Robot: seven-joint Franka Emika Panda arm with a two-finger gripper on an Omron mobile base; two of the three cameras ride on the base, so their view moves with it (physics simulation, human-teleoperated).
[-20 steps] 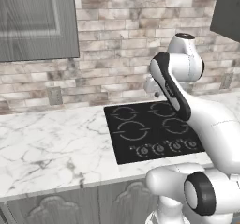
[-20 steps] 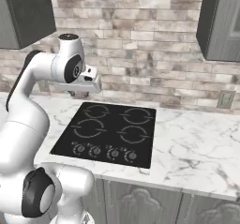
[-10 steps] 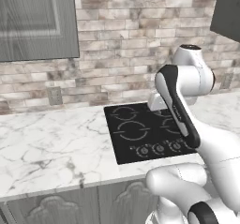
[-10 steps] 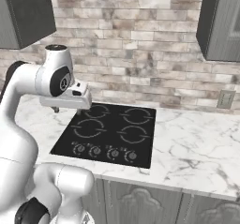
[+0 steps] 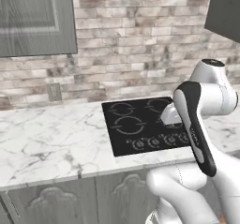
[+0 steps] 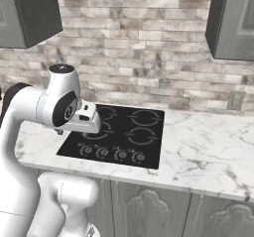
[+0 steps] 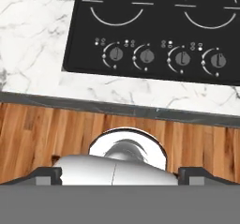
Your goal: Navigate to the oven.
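So far the oven is not placed by any of these pictures; what is faced instead is the flat black cooktop (image 5: 143,124), set in the marble tabletop (image 5: 47,143) below a brick wall (image 6: 144,37) and grey upper cabinets (image 5: 35,17). A risk is judged here: the cooktop could be mistaken for the goal and the drive ended too soon. The arm is folded low over the tabletop edge, so a turn of the base could sweep it against the cabinets. The gripper (image 7: 120,175) is seen only by its tips, spread wide and holding nothing.

I found both base views faced the cooktop (image 5: 145,124) (image 6: 116,134) from opposite sides; hand view looked straight down on its knobs (image 7: 164,57).
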